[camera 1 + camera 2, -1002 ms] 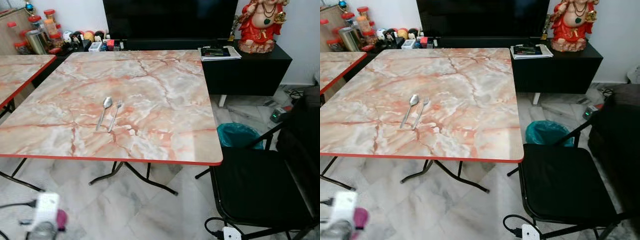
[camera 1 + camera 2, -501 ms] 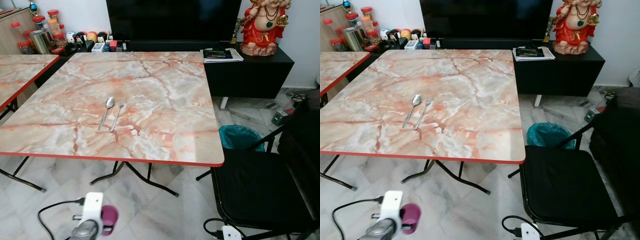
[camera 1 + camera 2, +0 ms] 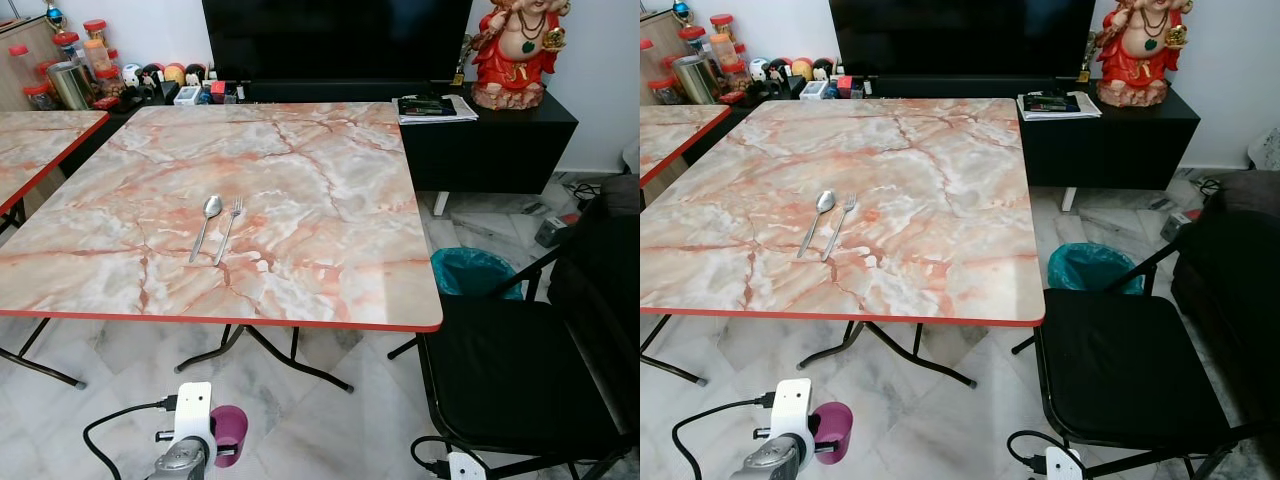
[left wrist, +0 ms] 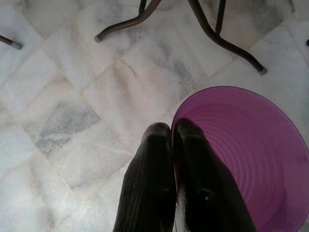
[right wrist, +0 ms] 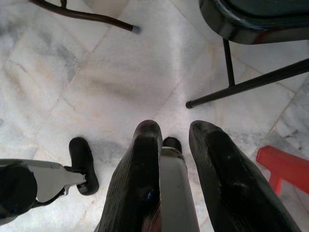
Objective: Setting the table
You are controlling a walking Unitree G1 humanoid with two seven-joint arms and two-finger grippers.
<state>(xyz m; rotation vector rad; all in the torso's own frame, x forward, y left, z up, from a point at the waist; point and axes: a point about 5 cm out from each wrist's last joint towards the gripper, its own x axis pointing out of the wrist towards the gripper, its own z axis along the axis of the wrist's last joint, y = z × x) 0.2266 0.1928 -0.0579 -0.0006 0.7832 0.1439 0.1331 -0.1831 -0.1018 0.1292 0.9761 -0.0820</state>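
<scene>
Left claw (image 4: 171, 133), pinching the rim of a purple ribbed plastic cup (image 4: 251, 159), has moved down and to the right, at 7 o'clock below the marble-patterned table (image 3: 300, 200). Steel spoon (image 3: 206, 224) and fork (image 3: 229, 229) unchanged. Right wrist view: right claw (image 5: 176, 140) narrowly parted, gripping nothing.

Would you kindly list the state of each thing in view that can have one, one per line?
purple cup: empty, rim pinched between the left gripper's fingers, held low above the floor
left gripper: shut on the cup's rim
right gripper: fingers apart, holding nothing
spoon: lying flat on the table
fork: lying flat beside the spoon
table: partly set, cutlery only
black chair: unoccupied
TV: off
</scene>
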